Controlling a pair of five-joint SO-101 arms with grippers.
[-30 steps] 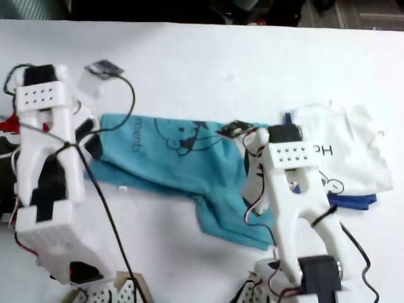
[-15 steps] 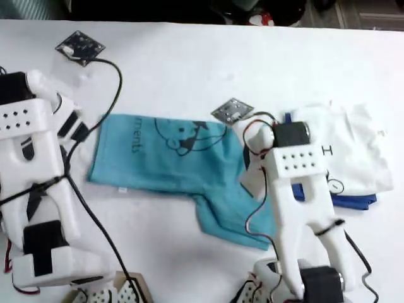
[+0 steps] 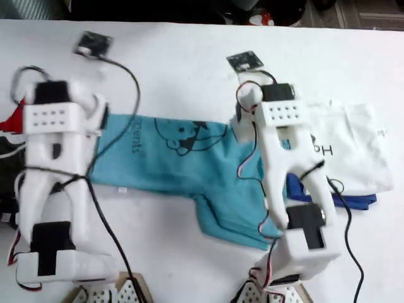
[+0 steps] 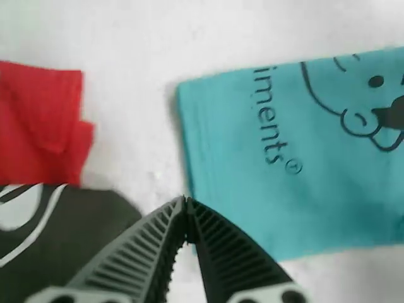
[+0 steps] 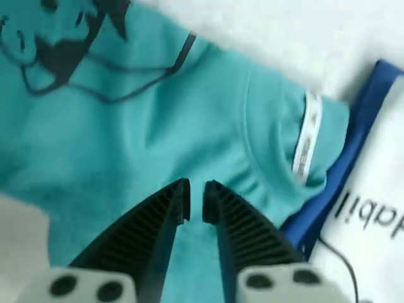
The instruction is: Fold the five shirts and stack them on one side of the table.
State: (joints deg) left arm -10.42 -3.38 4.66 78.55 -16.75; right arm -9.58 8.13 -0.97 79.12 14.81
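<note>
The teal shirt (image 3: 183, 158) lies part-folded mid-desk (image 3: 189, 69). The left arm (image 3: 53, 158) has its jaws clenched on nothing at the shirt's hem edge. The right arm (image 3: 284, 145) has its jaws barely parted over the fabric near the collar. Next, probably, each must pinch an edge and fold it across.

The white counter (image 3: 189, 63) lies under bright, even light, with only soft shadows on its surface. Beyond its far edge the room falls into a dark strip (image 3: 158, 9). At the far right corner there is a patch of grey floor (image 3: 372, 12).
</note>
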